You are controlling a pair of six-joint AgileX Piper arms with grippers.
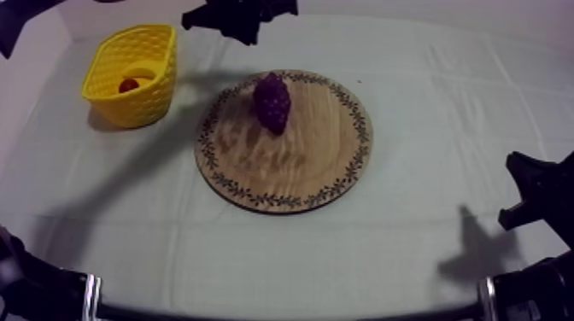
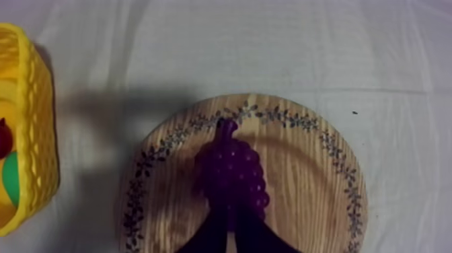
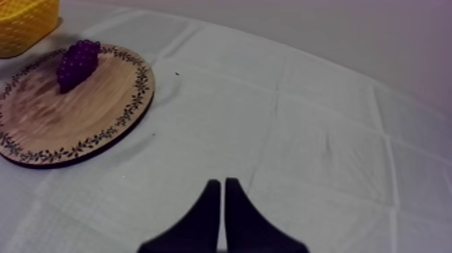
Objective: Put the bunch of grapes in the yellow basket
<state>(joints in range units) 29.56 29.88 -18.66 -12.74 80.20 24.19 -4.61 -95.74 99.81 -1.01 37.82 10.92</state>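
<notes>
The purple bunch of grapes point(image 1: 272, 101) lies on the far half of the round wooden board point(image 1: 290, 175), its stem pointing away from me. My left gripper point(image 1: 243, 26) hangs high over the far half of the board. In the left wrist view its fingers lie together as a shut wedge point(image 2: 231, 210) above the grapes point(image 2: 232, 171), holding nothing. The yellow basket point(image 1: 137, 107) stands left of the board. My right gripper point(image 1: 523, 192) hangs above the table at the right side, shut and empty point(image 3: 222, 183), well away from the board point(image 3: 81, 128) and grapes point(image 3: 76, 62).
Inside the basket point(image 2: 30, 134) lie a small red fruit point(image 1: 128, 85) and something green point(image 2: 9, 180). Bare cloth point(image 1: 444, 111) stretches right of the board and along the front. Black arm parts sit at the lower corners.
</notes>
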